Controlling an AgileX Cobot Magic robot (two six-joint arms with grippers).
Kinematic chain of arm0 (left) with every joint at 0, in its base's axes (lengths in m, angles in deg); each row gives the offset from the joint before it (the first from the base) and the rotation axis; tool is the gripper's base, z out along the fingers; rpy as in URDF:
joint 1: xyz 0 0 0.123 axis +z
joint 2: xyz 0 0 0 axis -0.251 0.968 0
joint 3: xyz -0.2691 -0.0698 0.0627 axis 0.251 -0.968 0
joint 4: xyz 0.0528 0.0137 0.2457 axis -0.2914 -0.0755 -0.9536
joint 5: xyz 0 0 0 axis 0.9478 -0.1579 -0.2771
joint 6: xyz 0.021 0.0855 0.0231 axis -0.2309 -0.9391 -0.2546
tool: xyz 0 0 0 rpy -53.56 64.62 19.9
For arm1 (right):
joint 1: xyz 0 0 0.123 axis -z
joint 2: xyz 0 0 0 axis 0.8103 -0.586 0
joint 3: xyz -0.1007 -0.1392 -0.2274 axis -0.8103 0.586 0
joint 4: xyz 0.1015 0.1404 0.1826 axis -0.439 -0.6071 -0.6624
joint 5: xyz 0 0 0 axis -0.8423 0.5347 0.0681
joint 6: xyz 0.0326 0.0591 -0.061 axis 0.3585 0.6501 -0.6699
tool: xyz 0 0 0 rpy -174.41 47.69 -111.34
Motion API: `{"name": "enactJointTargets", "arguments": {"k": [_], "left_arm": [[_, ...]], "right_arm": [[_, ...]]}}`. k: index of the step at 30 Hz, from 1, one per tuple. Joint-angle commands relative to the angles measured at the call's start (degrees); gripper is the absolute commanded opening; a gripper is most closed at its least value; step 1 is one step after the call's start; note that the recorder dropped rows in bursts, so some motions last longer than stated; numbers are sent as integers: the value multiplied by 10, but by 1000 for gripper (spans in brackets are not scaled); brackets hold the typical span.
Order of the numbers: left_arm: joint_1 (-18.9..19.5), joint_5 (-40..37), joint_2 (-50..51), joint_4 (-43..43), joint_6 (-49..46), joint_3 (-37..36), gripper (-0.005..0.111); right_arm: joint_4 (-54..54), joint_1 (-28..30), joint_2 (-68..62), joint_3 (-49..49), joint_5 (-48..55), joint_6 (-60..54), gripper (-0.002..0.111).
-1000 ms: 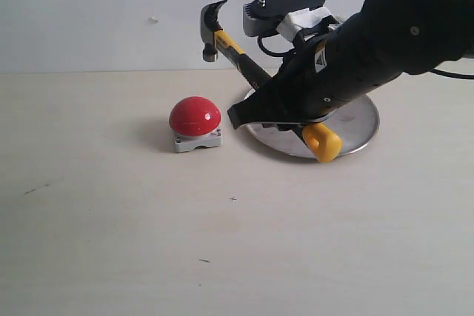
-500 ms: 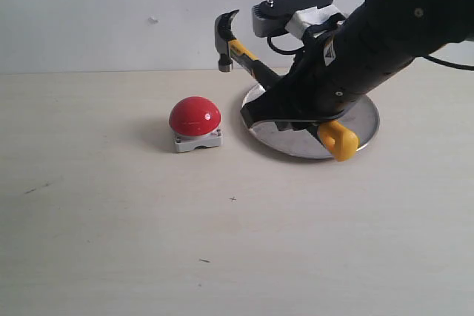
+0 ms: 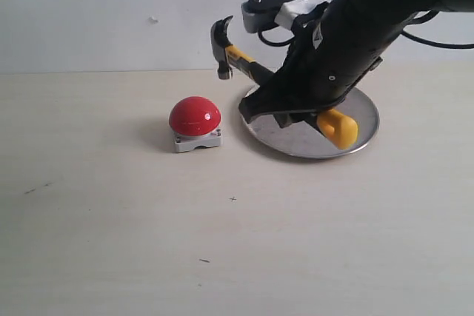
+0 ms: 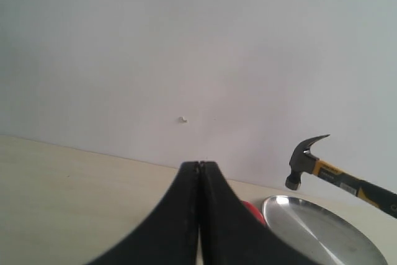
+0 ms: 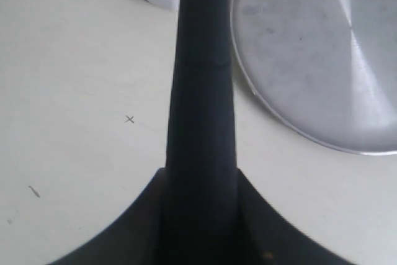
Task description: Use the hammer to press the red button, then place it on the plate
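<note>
My right gripper (image 3: 285,105) is shut on the hammer's (image 3: 244,64) black handle (image 5: 201,85), holding it in the air over the left part of the silver plate (image 3: 359,120). The dark head (image 3: 220,48) points up and left; the yellow end (image 3: 339,127) hangs low over the plate. The red button (image 3: 195,116) on its grey base stands on the table left of the plate, apart from the hammer. In the left wrist view my left gripper (image 4: 199,164) is shut and empty, with the hammer head (image 4: 304,161) and plate (image 4: 322,231) far off beyond it.
The table (image 3: 111,220) is pale wood with a few small dark marks. A white wall (image 3: 111,12) rises behind it. The bulky right arm (image 3: 385,12) leans over the plate from the upper right.
The right arm has swung the hammer rightward, away from the button and further over the plate. Its yellow end moved from the plate's front edge to above the plate. The button stayed put.
</note>
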Motion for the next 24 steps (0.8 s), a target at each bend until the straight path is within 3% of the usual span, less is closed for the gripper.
{"name": "enactJointTargets", "arguments": {"k": [1,8,12,16,24], "left_arm": [[1,-2,-3,0,1,-2,0],[1,-2,-3,0,0,-2,0],[1,-2,-3,0,0,-2,0],[1,-2,-3,0,0,-2,0],[1,-2,-3,0,0,-2,0]], "right_arm": [[3,1,-3,-10,-61,-17,0],[-27,32,-23,-51,-59,-77,0],[-103,75,-37,-83,-11,-143,0],[-186,104,-37,-83,-25,-170,0],[-302,72,-48,-82,-66,-235,0]]}}
